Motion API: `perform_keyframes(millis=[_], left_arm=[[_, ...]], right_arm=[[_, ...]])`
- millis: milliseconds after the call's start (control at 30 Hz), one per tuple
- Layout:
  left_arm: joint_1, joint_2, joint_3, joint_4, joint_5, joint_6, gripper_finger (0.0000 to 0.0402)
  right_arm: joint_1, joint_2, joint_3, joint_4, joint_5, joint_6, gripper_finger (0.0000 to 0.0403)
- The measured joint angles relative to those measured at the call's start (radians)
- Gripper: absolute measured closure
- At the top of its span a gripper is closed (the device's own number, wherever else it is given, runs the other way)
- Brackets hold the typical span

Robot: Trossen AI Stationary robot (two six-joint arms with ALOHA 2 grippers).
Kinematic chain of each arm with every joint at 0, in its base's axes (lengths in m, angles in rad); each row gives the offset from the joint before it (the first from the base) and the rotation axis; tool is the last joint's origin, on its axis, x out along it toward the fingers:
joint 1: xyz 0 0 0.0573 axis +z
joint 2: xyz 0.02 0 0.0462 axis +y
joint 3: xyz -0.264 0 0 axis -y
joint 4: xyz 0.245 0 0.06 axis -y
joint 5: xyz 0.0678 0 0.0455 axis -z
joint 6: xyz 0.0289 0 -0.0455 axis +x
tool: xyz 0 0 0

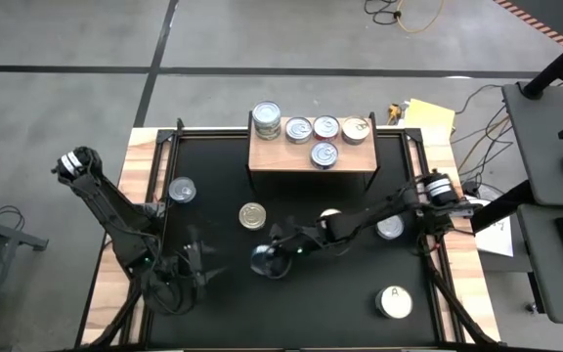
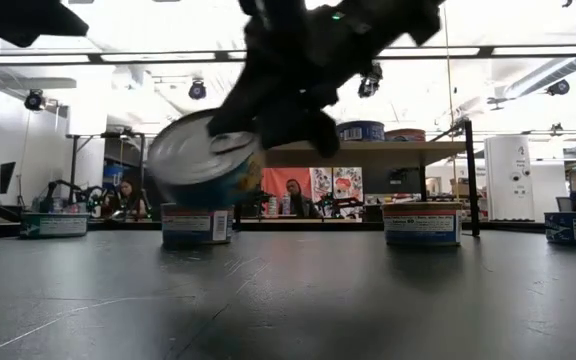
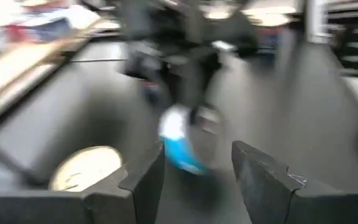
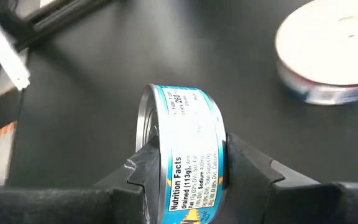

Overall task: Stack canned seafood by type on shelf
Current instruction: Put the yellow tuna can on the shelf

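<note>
Bright overhead lighting, motion blur in two views.
Ceiling strip lights glare in the low view; the left wrist view smears heavily, perhaps from movement; tabletop [image 1: 223,166] reflections are faint.

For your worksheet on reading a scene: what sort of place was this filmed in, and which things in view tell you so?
Probably a robotics lab or workshop in a large industrial hall. Two robot arms work over a black table standing on bare concrete floor, cables trail across it, and the low view shows high ceiling strip lights and people at benches beyond.

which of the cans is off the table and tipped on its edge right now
The blue-labelled silver round tin clamped in the right gripper, held tilted above the black tabletop. The other cans sit flat.
</note>
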Motion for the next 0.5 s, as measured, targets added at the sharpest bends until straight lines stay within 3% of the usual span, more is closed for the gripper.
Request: perform_keyframes(millis=[100, 267, 367, 500], left_arm=[[0.026, 0.0, -0.049, 0.222, 0.151, 0.196, 0.024], [0.115, -0.002, -0.198, 0.745, 0.402, 0.553, 0.0253], [0.199, -0.005, -0.287, 0.962, 0.461, 0.579, 0.0255], [0.295, -0.005, -0.356, 1.089, 0.454, 0.436, 0.0254]], right_arm=[[0.008, -0.072, -0.101, 0.088, 0.06, 0.015, 0.0272], [0.03, -0.171, -0.281, 0.345, 0.119, 0.054, 0.0272], [0.051, -0.2, -0.366, 0.482, 0.175, 0.07, 0.0272], [0.095, -0.211, -0.422, 0.591, 0.286, 0.026, 0.0272]])
